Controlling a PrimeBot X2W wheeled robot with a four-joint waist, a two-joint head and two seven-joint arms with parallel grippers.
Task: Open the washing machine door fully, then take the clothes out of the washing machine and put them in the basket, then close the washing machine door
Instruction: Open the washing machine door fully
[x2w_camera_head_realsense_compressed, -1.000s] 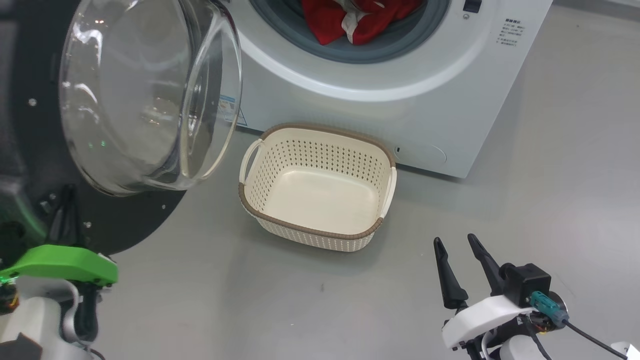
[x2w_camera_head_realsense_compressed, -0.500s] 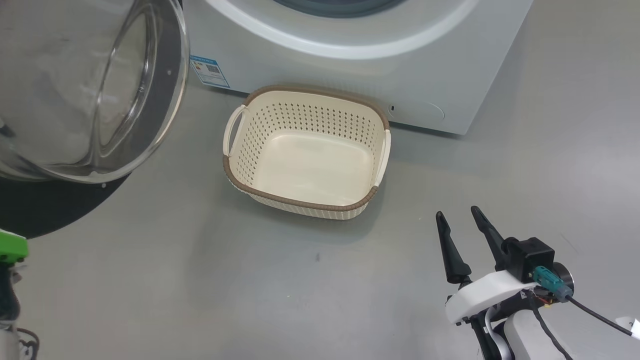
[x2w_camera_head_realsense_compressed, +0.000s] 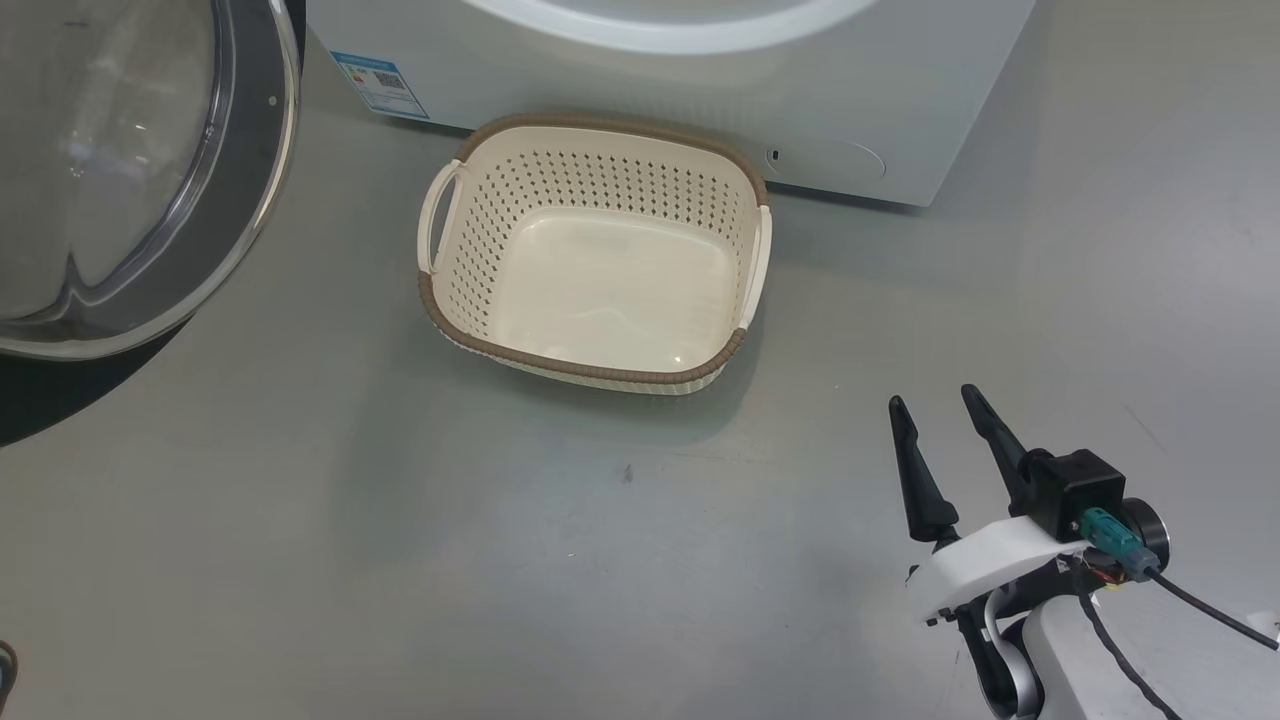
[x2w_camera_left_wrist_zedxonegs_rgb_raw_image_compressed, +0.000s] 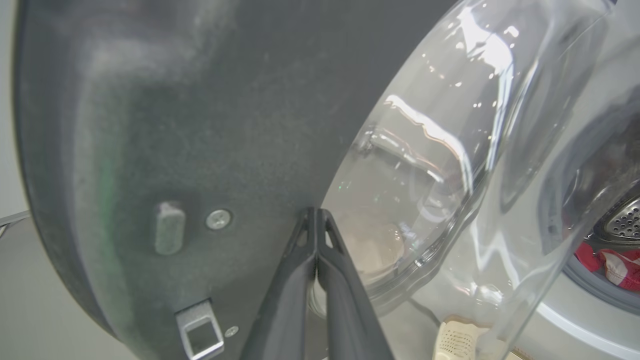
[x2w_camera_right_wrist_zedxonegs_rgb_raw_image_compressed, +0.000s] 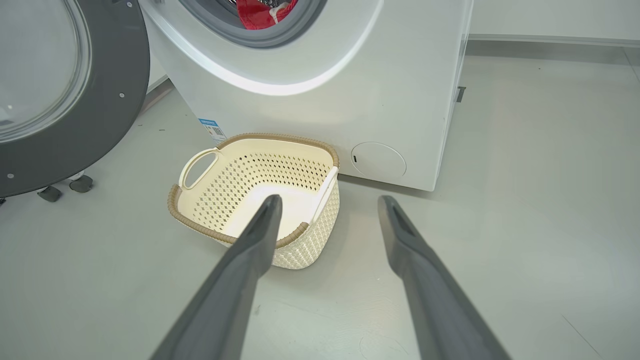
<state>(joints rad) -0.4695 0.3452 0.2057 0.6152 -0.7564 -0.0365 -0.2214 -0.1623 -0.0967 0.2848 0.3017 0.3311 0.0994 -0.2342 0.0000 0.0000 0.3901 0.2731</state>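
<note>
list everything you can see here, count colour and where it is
washing machine: one, white, at the back on the floor
door: one, dark rim with clear glass bowl, swung open at the machine's left
clothes: a bundle, count unclear, red with white, inside the drum mouth
basket: one, cream with brown rim, empty, on the floor before the machine
label: one, blue, machine's lower front corner
hatch: one, white, round, low on the machine's front
floor: grey
left gripper: one, dark, shut, tips at the door's dark face
right gripper: one, dark, open, right of the basket
</note>
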